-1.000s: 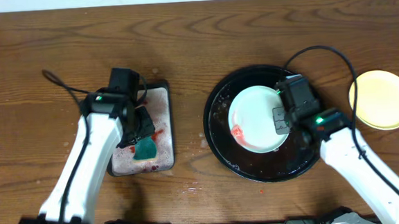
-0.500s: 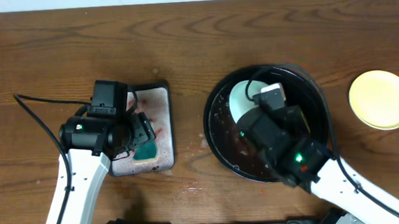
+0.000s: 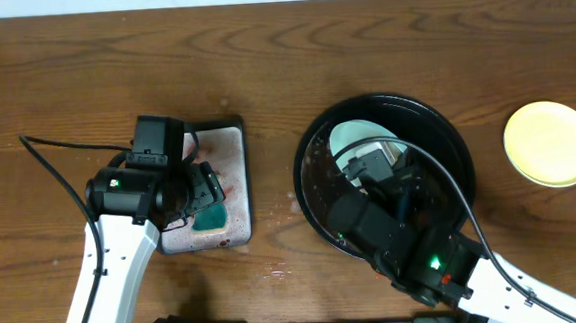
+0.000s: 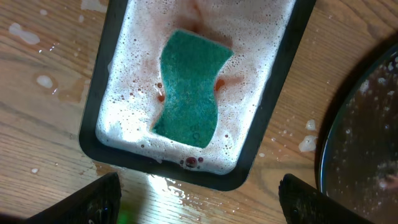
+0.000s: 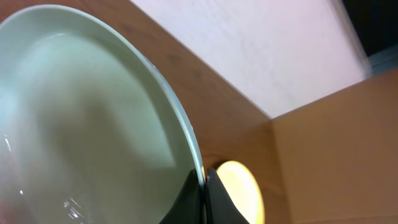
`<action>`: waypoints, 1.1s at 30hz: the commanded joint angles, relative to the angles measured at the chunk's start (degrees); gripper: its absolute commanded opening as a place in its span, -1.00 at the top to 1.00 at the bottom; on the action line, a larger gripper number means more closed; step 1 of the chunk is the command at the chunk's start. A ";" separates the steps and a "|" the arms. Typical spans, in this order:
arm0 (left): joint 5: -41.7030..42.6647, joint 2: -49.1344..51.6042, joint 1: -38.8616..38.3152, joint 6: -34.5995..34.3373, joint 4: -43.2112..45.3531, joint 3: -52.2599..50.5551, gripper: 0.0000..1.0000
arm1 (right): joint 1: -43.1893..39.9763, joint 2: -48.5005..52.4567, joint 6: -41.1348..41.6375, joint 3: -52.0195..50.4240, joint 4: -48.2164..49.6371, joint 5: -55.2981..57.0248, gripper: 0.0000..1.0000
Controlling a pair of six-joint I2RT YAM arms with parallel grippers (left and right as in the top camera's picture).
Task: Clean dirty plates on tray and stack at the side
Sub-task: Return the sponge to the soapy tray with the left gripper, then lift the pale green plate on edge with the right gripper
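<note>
Overhead, one pale plate (image 3: pixel 352 135), one yellow plate (image 3: pixel 550 143), two trays (image 3: pixel 436 122)

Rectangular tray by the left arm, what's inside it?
A green sponge lies in pink-tinged foam. The foam covers the tray floor, so anything beneath is hidden.

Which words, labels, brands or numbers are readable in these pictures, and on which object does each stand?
None: no readable text in any view.
The pale plate, yellow plate, round black tray, rectangular tray and green sponge are all unprinted.
The arms show only small green lights, no lettering.
</note>
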 commanded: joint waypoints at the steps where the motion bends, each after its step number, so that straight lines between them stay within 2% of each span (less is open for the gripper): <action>1: -0.13 0.00 0.15 0.59 -0.20 -0.07 -0.63 | 2.10 -0.52 -3.08 -0.02 0.00 6.62 0.98; 11: -0.13 0.00 0.15 0.59 -0.20 -0.07 -0.64 | 2.45 -0.52 -3.15 -0.02 0.04 11.21 0.98; 33: -0.13 0.00 0.15 0.59 -0.20 -0.07 -0.64 | 2.47 -0.52 -3.15 -0.02 0.02 11.15 0.98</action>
